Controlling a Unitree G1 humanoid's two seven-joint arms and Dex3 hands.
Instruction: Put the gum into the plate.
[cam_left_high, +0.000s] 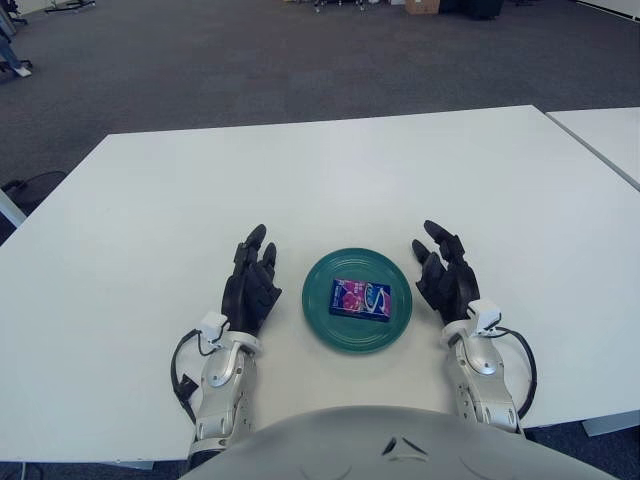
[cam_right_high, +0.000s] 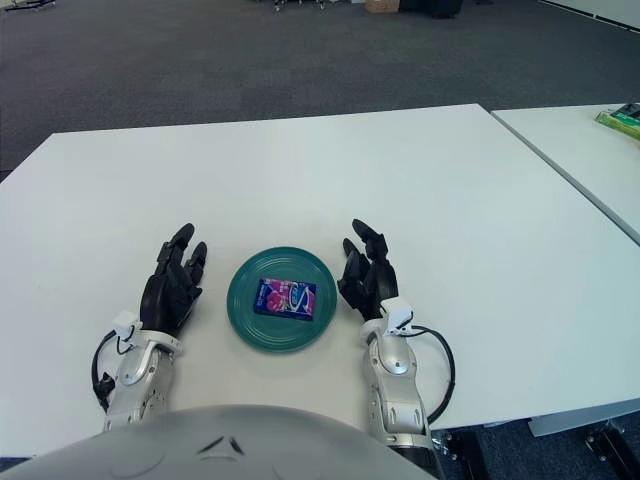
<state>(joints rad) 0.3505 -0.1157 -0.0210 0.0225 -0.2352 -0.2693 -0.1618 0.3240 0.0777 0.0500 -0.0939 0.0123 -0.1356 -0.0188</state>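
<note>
White table (cam_left_high: 150, 220) holds gum (cam_left_high: 360, 298) inside plate (cam_left_high: 322, 322).
</note>
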